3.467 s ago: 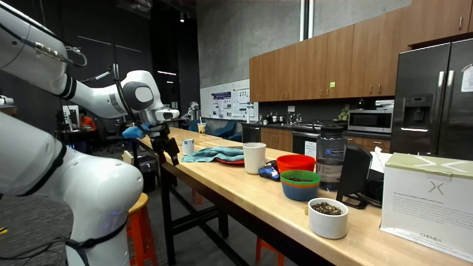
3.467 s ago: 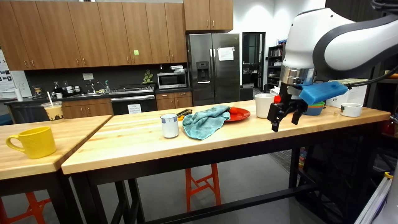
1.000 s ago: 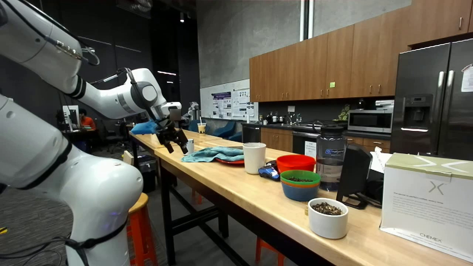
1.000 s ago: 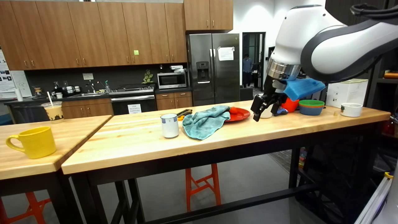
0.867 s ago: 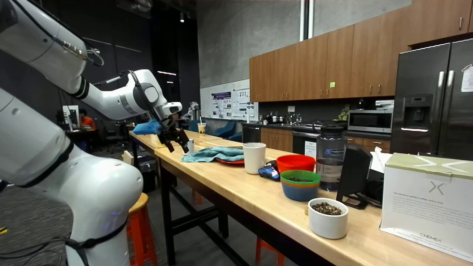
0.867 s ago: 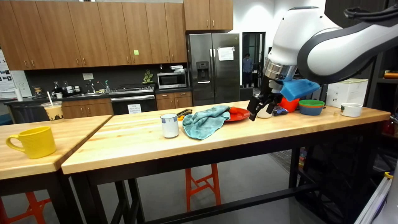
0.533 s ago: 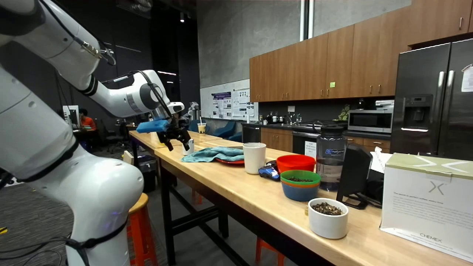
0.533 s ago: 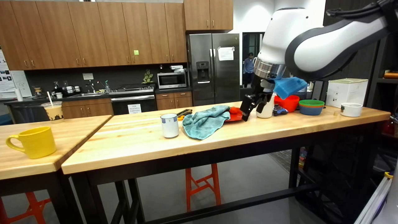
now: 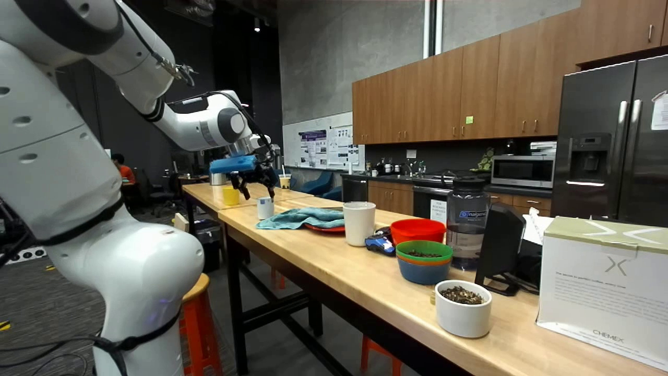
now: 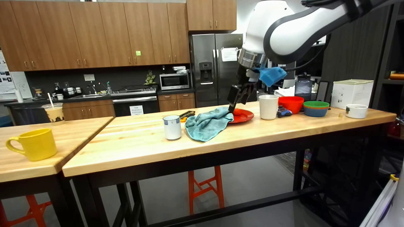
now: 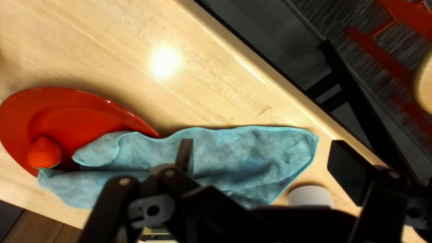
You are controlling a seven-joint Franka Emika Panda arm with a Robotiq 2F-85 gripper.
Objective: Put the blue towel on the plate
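The blue-green towel (image 9: pixel 308 215) lies crumpled on the table in both exterior views (image 10: pixel 208 123). In the wrist view the towel (image 11: pixel 243 152) has one end over the red plate (image 11: pixel 81 111) and the rest on the wood. The plate (image 10: pixel 244 117) holds a small red fruit-like object (image 11: pixel 44 153). My gripper (image 11: pixel 263 148) is open and empty. In the wrist view its fingers stand apart, with the towel seen between and below them. In an exterior view the gripper (image 10: pixel 238 105) is in the air by the towel and plate. The gripper (image 9: pixel 259 190) touches nothing that I can see.
A white cup (image 10: pixel 172 127) stands close to the towel and also shows in the wrist view (image 11: pixel 310 195). A tall white cup (image 10: pixel 268 107), red bowl (image 10: pixel 291 104) and stacked bowls (image 10: pixel 316 108) stand past the plate. A yellow mug (image 10: pixel 34 144) is on the adjoining table.
My gripper has moved across the table, past the tall white cup, to the towel and plate, staying open. In the last half second it also rises slightly. The towel and plate have not moved.
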